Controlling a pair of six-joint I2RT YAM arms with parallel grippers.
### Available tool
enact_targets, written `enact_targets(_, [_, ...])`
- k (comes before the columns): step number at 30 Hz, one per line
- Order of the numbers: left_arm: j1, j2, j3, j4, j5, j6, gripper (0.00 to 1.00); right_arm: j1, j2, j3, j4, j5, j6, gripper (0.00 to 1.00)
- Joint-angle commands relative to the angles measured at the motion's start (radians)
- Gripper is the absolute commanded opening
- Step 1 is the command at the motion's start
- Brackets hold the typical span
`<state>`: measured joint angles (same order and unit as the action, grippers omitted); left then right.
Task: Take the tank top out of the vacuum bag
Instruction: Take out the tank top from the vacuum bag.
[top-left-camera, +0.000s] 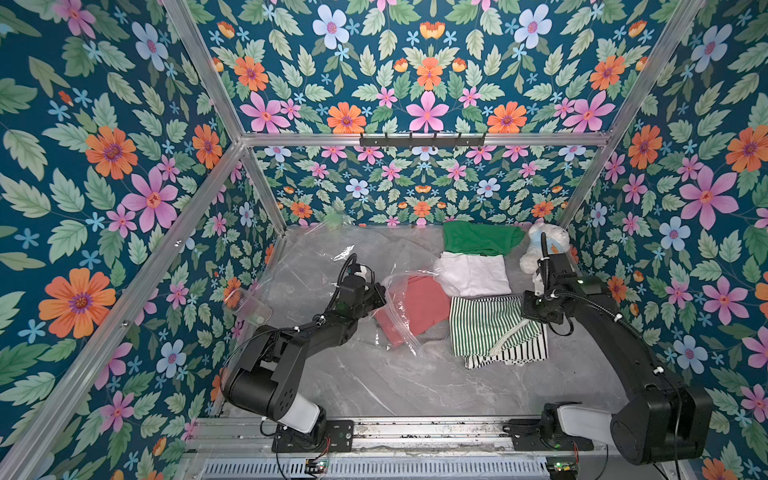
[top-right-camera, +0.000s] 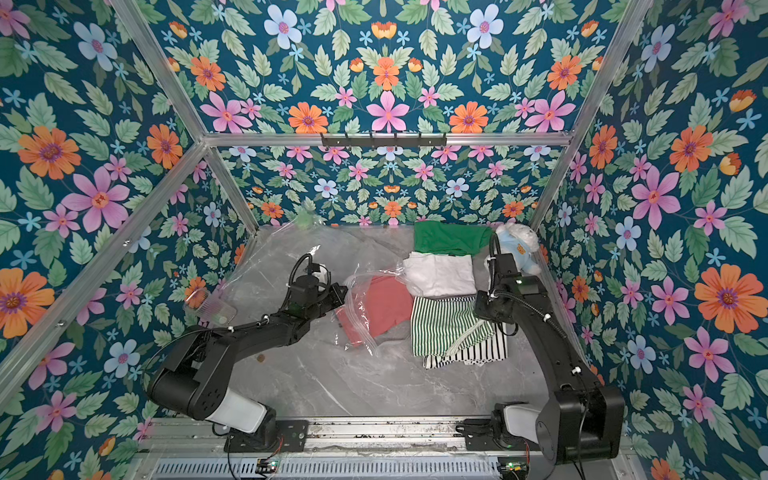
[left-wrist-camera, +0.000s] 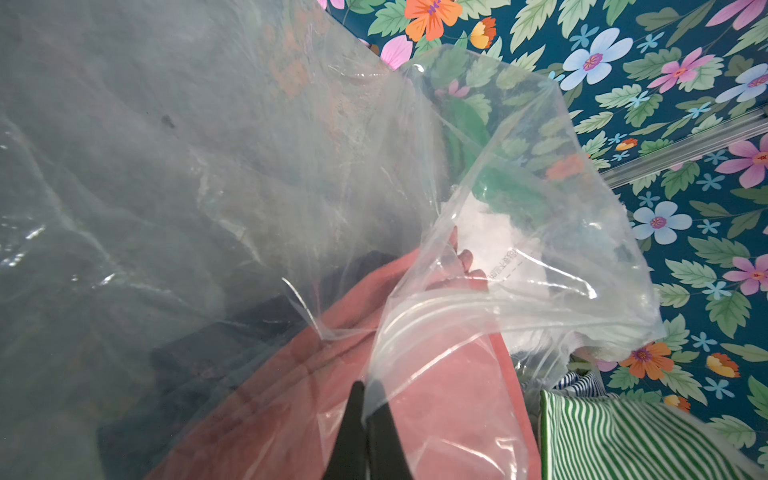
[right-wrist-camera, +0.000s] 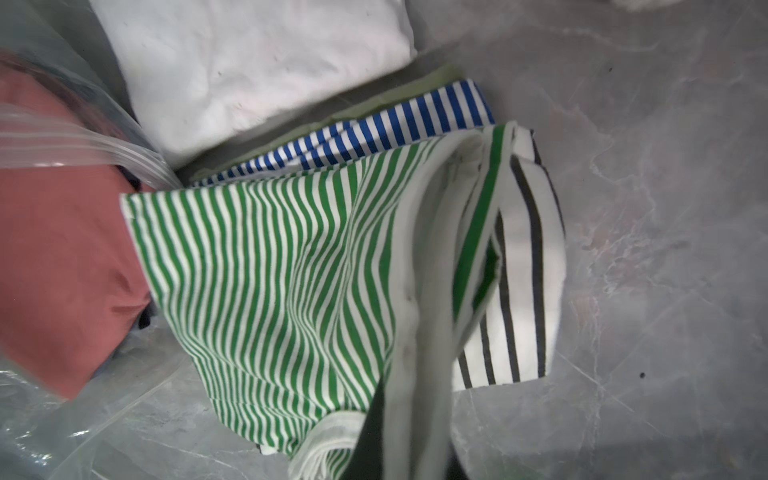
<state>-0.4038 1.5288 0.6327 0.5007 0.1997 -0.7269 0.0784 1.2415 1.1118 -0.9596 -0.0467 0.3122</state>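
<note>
One large vacuum bag (top-left-camera: 340, 254), clear, glossy and crinkled, is lying on the desk (top-left-camera: 395, 386). Its long axis is running from the back left corner toward the middle, and its zip mouth is pointing at the right edge with a salmon-red garment (top-left-camera: 419, 307) showing partly out. The left fingers (left-wrist-camera: 353, 415) are pinching together on the mouth's plastic; the right fingers (right-wrist-camera: 370, 436) are clamping a green-striped garment (right-wrist-camera: 270, 270) by its white trim beside the bag.

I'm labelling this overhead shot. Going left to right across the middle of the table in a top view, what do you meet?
Clear cup → left gripper → red garment → green-striped top → right gripper. The vacuum bag spreads across several of these, so it is left out.
</note>
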Motion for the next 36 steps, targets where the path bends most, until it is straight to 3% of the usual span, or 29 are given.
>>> enact_targets(1, [0.001,-0.001,0.005,0.01,-0.014,0.001,0.0,0.0,-0.034,0.008,0.014,0.071,-0.008,0.0])
enact_targets(11, [0.001,0.007,0.011,0.009,-0.008,0.0,0.0,-0.031,0.035,-0.136,0.121,0.127,-0.014,0.06])
enact_targets(21, [0.002,0.008,0.023,0.002,-0.005,0.004,0.0,-0.032,-0.08,-0.135,0.226,0.186,-0.063,0.02])
enact_targets(29, [0.002,-0.002,0.018,0.001,-0.009,0.007,0.0,-0.062,0.032,-0.167,0.168,0.197,0.028,0.06])
enact_targets(32, [0.002,-0.002,0.019,-0.001,-0.007,0.01,0.0,-0.085,0.026,-0.173,0.157,0.21,0.052,0.2])
enact_targets(33, [0.001,-0.002,0.019,-0.001,-0.006,0.013,0.0,-0.09,0.017,-0.173,0.152,0.222,0.054,0.31])
enact_targets(34, [0.001,-0.002,0.02,-0.003,-0.006,0.013,0.0,-0.093,0.003,-0.169,0.143,0.24,0.057,0.51])
enact_targets(36, [0.002,-0.004,0.021,-0.005,-0.008,0.014,0.0,-0.094,-0.033,-0.156,0.127,0.274,0.056,0.74])
